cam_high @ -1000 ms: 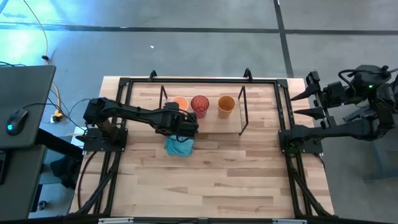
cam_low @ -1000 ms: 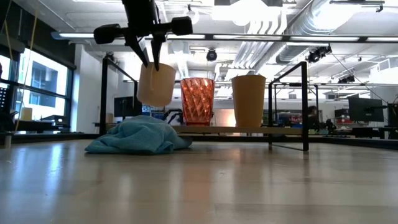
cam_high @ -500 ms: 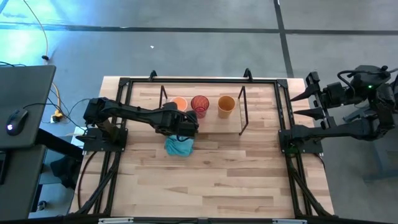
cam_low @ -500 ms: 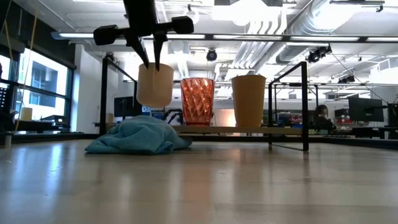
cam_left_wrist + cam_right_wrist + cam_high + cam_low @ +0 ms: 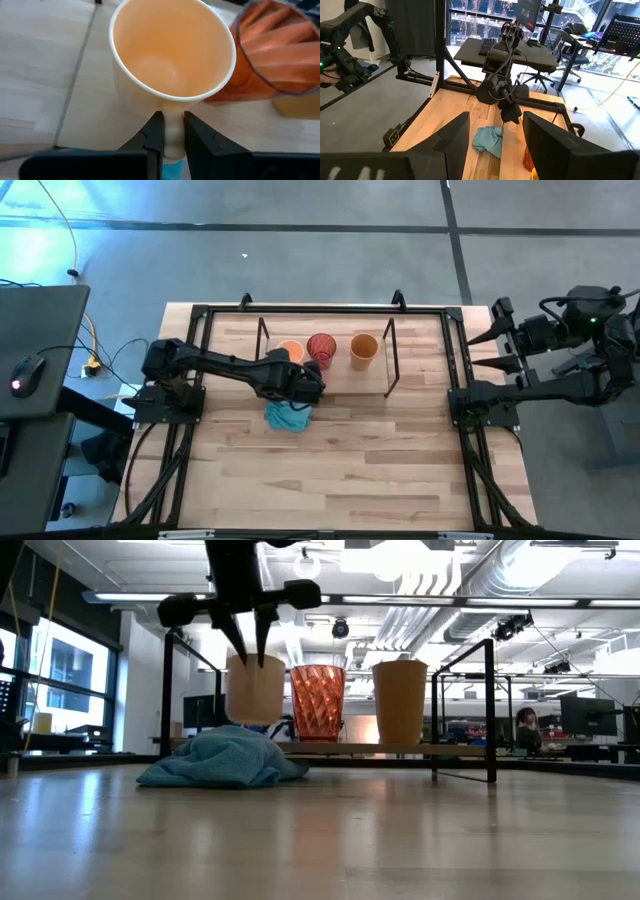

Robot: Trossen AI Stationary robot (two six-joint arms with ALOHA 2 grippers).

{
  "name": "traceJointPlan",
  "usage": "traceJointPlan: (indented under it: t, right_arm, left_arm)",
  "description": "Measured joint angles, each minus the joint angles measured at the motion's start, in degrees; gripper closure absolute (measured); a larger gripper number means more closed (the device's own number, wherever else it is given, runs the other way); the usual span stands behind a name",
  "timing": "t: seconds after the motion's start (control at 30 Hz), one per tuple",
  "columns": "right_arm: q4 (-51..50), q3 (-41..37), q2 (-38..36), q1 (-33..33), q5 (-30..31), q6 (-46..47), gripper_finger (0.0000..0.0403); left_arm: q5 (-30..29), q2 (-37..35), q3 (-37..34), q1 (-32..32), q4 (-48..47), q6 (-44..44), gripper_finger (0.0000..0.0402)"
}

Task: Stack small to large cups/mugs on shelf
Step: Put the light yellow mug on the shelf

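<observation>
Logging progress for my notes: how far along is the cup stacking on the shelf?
Done: the red cup and the amber tumbler stand on the shelf. In hand: the left claw grips the light orange mug by its handle, upright beside the red cup. Left: setting it down and letting go. The right claw waits off the table.

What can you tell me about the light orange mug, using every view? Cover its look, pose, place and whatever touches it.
The light orange mug is a smooth, matte, tapered vessel with a pale rim, empty inside. The left gripper holds it upright, jaws shut on its handle. In the low view it hangs above the teal cloth, close beside the red patterned cup at the shelf's left end. It does not touch the board yet.
</observation>
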Motion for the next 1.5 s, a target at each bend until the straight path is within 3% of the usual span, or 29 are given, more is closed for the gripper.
traceJointPlan:
  t: [1.5]
  right_arm:
    - [-1.89,0.01,-1.00,0.01,-0.02,0.46,0.0226]
  left_arm:
    - [-1.55,3.28,0.00,1.01,-2.34,-1.98,0.0364]
